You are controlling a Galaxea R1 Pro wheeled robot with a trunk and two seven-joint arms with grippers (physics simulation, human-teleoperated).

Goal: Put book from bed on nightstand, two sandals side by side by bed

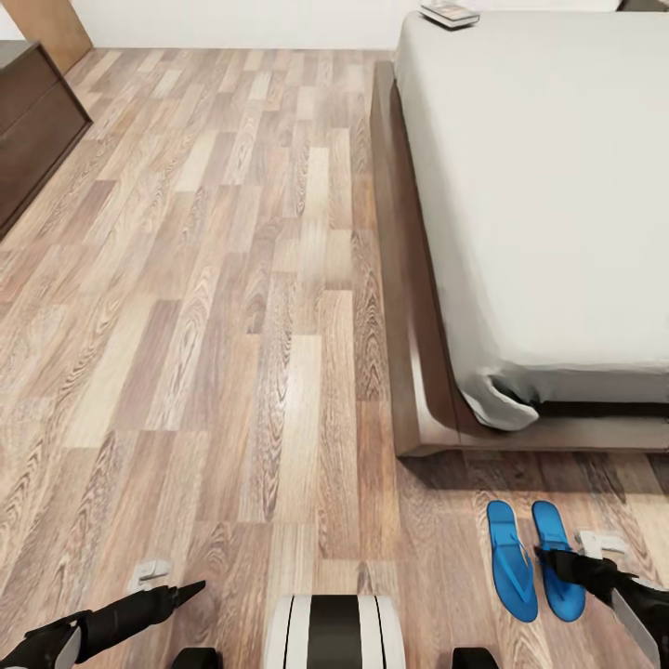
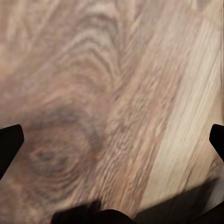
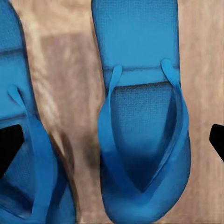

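Wood-plank floor (image 1: 232,307), light and grained, spans the left and centre of the head view with wide open room. Bed (image 1: 548,186): upper right, grey mattress on a dark brown frame whose near corner sits at centre right. Book (image 1: 449,13): small, at the mattress's far corner, top edge of frame. Dark wooden dresser (image 1: 32,130): upper left edge. Two sandals (image 1: 533,559): bright blue flip-flops with thin thong straps, lying flat side by side, parallel, just apart, lower right, near the bed's foot. Right gripper (image 1: 562,562): black, low over the right-hand sandal (image 3: 142,116), fingers spread wide, holding nothing. Left gripper (image 1: 177,592): lower left, low over bare planks, fingers likewise spread apart.
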